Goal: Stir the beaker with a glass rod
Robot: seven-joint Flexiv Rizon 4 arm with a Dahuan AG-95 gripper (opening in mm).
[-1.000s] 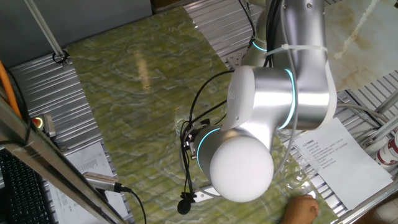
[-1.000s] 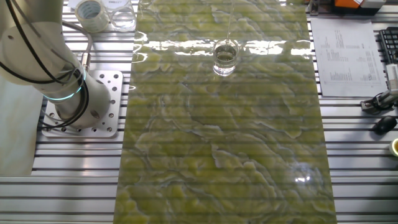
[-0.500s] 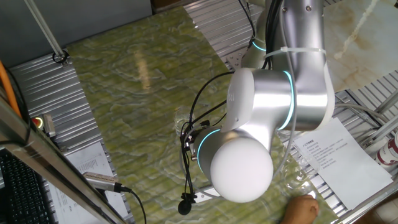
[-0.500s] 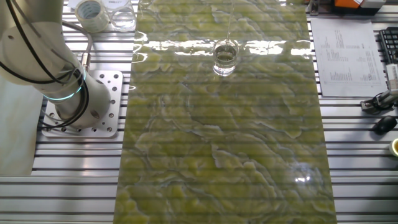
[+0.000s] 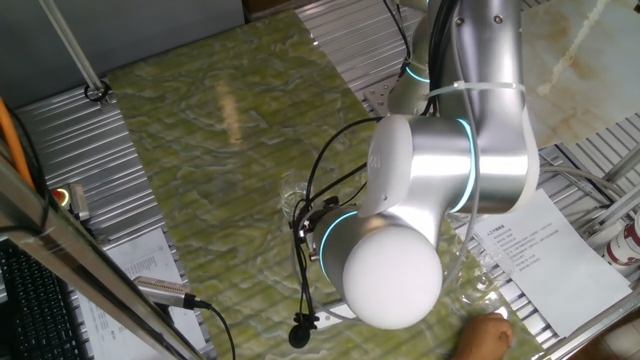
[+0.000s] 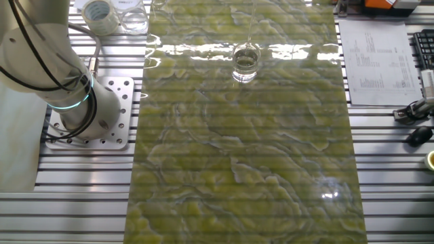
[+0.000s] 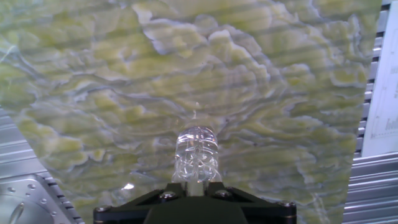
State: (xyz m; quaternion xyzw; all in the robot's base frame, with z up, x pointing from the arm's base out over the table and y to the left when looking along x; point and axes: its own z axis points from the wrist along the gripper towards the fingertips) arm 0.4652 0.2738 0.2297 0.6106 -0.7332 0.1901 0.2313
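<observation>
The beaker point(image 6: 245, 61), a short clear glass cylinder with a little liquid, stands on the green marbled mat point(image 6: 237, 156) near its far edge. The glass rod point(image 6: 250, 24) is a thin clear line that comes down from the top edge into the beaker. In the hand view, my gripper point(image 7: 196, 185) is directly above the beaker point(image 7: 196, 154). Its black jaws are closed on the pale upper end of the rod point(image 7: 196, 179), which runs down into the beaker. In one fixed view the arm point(image 5: 430, 200) hides the gripper, and only the beaker's rim point(image 5: 292, 195) shows faintly.
A translucent tape roll point(image 6: 100, 15) and other clear glass vessels point(image 6: 133, 17) stand at the far left, behind the arm's base point(image 6: 88, 112). Printed sheets point(image 6: 374, 61) lie right of the mat. A black cable with a plug point(image 5: 297, 330) hangs from the arm.
The arm's elbow has shifted slightly in one fixed view. The beaker and the rod stand as before.
</observation>
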